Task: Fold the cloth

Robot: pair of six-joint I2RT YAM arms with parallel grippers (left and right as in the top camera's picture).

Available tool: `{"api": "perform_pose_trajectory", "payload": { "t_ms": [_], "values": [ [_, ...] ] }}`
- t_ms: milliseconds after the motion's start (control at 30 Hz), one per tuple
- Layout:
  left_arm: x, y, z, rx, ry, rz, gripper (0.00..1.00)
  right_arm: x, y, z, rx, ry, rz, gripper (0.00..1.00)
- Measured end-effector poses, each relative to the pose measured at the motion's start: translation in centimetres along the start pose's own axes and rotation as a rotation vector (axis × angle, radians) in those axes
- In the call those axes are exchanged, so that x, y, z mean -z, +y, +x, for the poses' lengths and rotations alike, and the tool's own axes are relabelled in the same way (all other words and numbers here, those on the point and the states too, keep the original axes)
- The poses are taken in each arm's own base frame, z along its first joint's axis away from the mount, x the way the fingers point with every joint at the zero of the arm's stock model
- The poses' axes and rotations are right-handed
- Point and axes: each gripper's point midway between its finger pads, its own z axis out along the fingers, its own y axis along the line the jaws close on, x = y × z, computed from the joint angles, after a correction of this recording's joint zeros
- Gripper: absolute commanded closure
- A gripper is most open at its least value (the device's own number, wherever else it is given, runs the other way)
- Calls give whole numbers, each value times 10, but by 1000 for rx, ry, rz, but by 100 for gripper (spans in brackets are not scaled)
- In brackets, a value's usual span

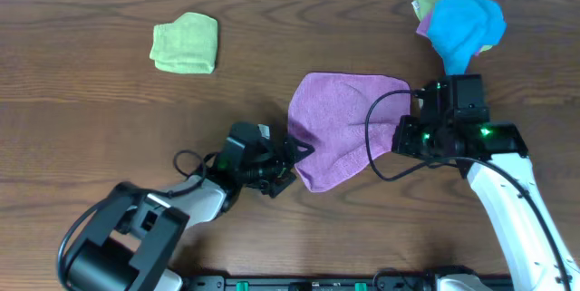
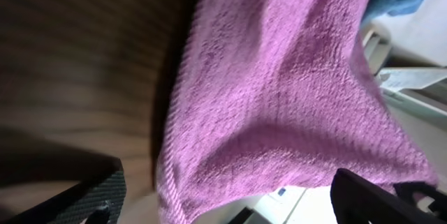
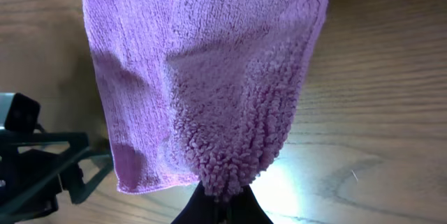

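cloth [image 1: 343, 121] spread mid-surface [image 1: 109, 128], between both arms | right tool [image 3: 220, 197] pinched tight on its right edge, likely to carry that side over for the fold | left tool [image 1: 295, 153] spread wide astride the left edge, nothing clamped, probably lining up a grip

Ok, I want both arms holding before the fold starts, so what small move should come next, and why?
Probably close the left gripper on the left edge of the cloth. The right gripper already pinches the opposite edge, while the left one's fingers stand wide apart with cloth between them. Only one side looks held, so lifting now would likely drag it unevenly.
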Motion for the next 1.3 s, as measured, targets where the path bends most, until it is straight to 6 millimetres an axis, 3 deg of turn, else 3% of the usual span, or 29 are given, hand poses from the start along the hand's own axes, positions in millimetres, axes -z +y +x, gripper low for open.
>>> {"api": "perform_pose_trajectory", "payload": {
  "t_ms": [67,200,333,400,533,700,800,867,1000,1300],
  "values": [
    [-5,-3,5,3,19,11,0,0,0,0,0,0,0,99],
    [-14,-1,17,15,54,1,22,0,0,0,0,0,-1,99],
    [-20,6,26,25,67,-27,61,0,0,0,0,1,-1,99],
    [-21,8,26,25,65,-33,94,0,0,0,0,1,-2,99],
    [-19,6,20,7,48,-20,94,0,0,0,8,0,2,99],
    [-5,-6,-13,-10,-15,43,94,-4,-3,-1,51,-11,10,99],
    [7,-14,-36,-8,-45,80,94,-7,3,-24,113,-105,-15,99],
    [13,-31,-52,-24,-70,119,94,-4,15,-53,157,-224,-50,99],
    [24,-68,-80,-74,-118,165,94,0,30,-93,206,-379,-95,99],
    [59,-139,-138,-213,-266,193,94,-48,34,-123,178,-374,-136,99]
  ]
}}
